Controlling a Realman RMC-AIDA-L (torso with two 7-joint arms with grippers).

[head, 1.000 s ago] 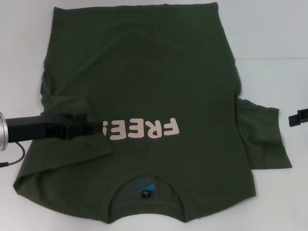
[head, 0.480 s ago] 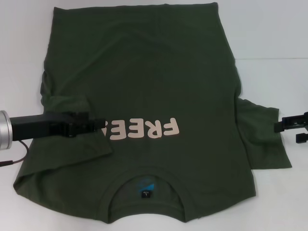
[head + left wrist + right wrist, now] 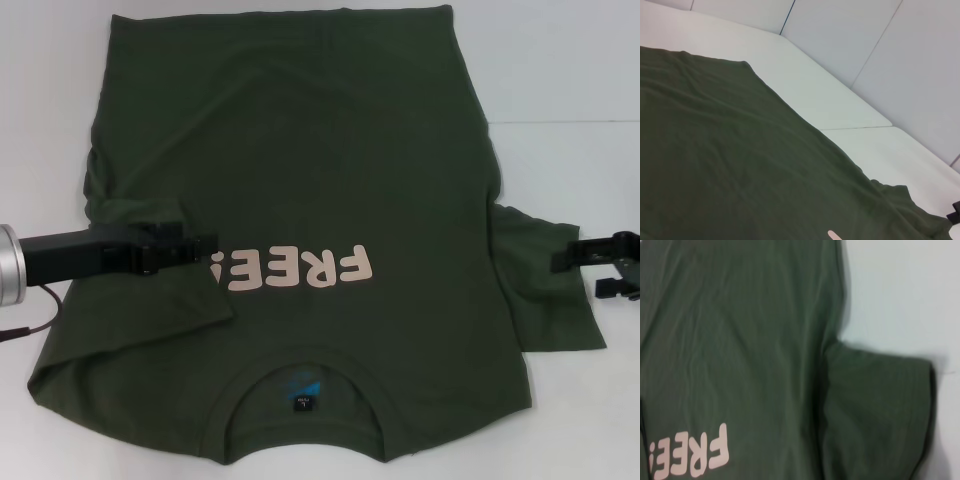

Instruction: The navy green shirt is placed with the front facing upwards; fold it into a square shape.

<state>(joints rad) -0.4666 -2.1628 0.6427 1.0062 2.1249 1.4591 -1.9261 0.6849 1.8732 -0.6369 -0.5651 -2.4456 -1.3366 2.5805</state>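
The navy green shirt (image 3: 320, 170) lies spread on the white table, front up, with its collar and black neck label (image 3: 302, 402) nearest me. The pale pink "FREE!" lettering (image 3: 300, 270) reads upside down. The shirt's left sleeve (image 3: 140, 215) is folded in over the body. My left gripper (image 3: 208, 250) hovers at that folded sleeve's inner edge, just beside the "!". At the outer hem of the flat right sleeve (image 3: 545, 280) my right gripper (image 3: 585, 272) stands open. The right wrist view shows the right sleeve (image 3: 875, 410) and the lettering (image 3: 690, 457).
Bare white table (image 3: 560, 80) surrounds the shirt on the right and far side. A seam between two table panels (image 3: 855, 127) runs from the shirt's right side. A dark cable (image 3: 30, 325) hangs from my left arm at the left edge.
The right gripper has come in from the right edge to the right sleeve's hem. The left gripper has shifted slightly farther up the shirt, still above the folded left sleeve.
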